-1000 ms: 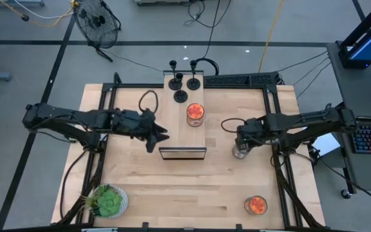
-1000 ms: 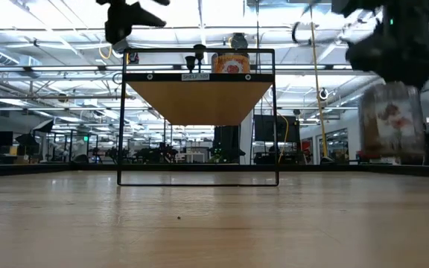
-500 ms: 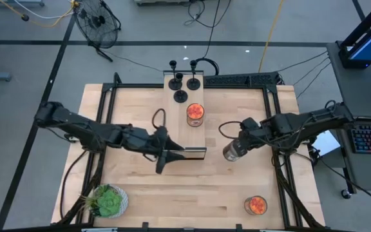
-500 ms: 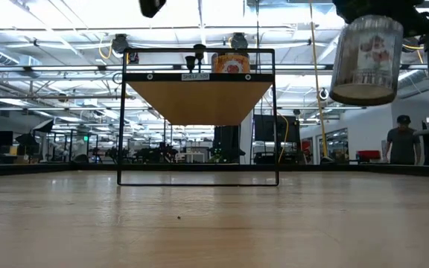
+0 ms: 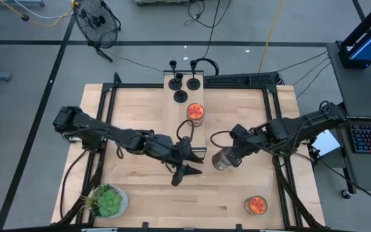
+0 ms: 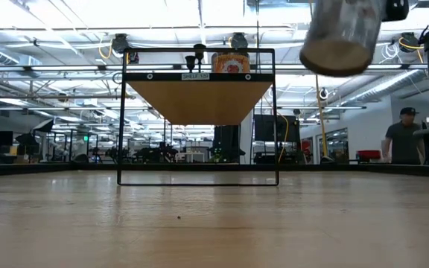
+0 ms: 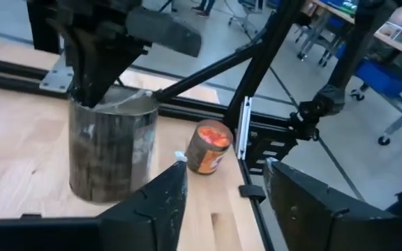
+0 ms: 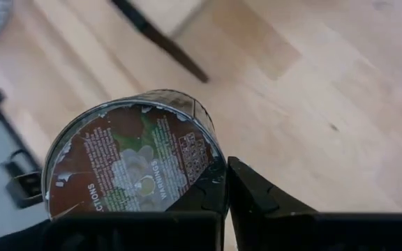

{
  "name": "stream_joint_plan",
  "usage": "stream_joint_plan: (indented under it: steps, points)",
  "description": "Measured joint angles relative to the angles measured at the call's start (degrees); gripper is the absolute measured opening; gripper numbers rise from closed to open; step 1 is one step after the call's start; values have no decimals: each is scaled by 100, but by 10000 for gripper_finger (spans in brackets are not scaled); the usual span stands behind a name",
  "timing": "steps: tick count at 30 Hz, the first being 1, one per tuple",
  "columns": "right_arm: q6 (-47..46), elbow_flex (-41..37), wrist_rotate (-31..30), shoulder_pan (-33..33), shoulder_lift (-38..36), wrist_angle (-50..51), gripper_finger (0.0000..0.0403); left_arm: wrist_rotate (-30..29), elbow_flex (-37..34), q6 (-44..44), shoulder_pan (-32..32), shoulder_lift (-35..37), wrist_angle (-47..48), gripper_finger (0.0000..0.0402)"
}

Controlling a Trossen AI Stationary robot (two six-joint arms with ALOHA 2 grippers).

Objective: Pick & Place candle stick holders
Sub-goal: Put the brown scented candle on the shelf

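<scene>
Three candle stick holders [image 5: 181,82] stand upright on the shelf [image 5: 187,119] top at 12 o'clock of the table [image 5: 140,193], stems vertical, bunched at the shelf's far end, untouched. Orange-filled jar [image 5: 194,114] sits on the same shelf just toward 6 o'clock from them. Left gripper [image 5: 187,171] hangs over table centre past the shelf's near edge, fingers partly apart and gripping nothing; holders lie toward 12 o'clock from it, well apart. Right gripper [image 5: 232,154] is closed on the rim of a glass jar [image 5: 221,160], lifted clear off the table and tilted; holders sit toward 11 o'clock from it. Both arms look about equally far; the left is the free one, so judged likelier for the pick, coming down from above along a stem. Second orange jar [image 5: 256,205] at 5 o'clock, plant [image 5: 107,201] at 7 o'clock. Person [image 6: 403,136] stands in the room behind.
</scene>
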State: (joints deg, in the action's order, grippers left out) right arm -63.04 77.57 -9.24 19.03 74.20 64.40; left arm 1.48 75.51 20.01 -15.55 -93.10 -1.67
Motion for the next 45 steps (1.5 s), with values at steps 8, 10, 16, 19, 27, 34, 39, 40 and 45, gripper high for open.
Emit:
stream_joint_plan:
  steps: [8, 10, 16, 19, 27, 34, 39, 40, 45]
  points:
    - [78, 119, 8, 321, 0, -240, 0, 30, 20, 116, 2, -398, -153, 273]
    - [78, 119, 2, 373, 1, -284, 0, 207, 20, 102, 3, -488, -268, 290]
    - [78, 119, -111, 492, -1, -332, 0, 195, 20, 395, 13, -597, -507, 307]
    - [78, 119, -127, 511, -1, -333, 0, 116, 20, 557, 13, -592, -459, 301]
    - [137, 119, -144, 509, -1, -328, 0, 101, 20, 899, 19, -588, -469, 283]
    - [227, 119, -144, 509, -1, -330, 0, 248, 17, 659, 20, -586, -782, 283]
    - [227, 119, -144, 509, -1, -332, 0, 302, 15, 556, 26, -586, -772, 296]
    - [230, 119, -144, 509, -1, -335, 0, 302, 17, 553, 26, -586, -783, 306]
    - [291, 119, -142, 509, -1, -484, 0, -97, 15, 358, 59, -621, -804, 384]
